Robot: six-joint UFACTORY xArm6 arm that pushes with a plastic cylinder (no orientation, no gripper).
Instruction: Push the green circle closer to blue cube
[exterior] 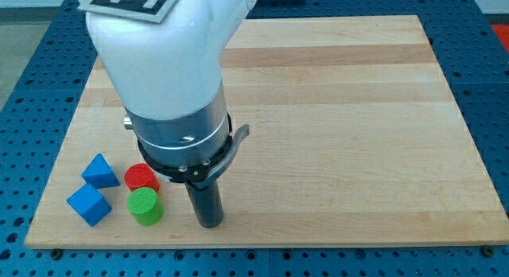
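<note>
My tip is sitting just right of the green circle, apart. The blue cube is lying left of it. There being no end effector jaws, only a rod.

We note a pale wooden desk with four blocks grouped near the corner at the view's bottom left. A blue cube lies nearest that corner; a second blue block, shape unclear, sits just above it. A red cylinder touches the green circle below it. My tip meets the desk just right of the green circle.
</note>
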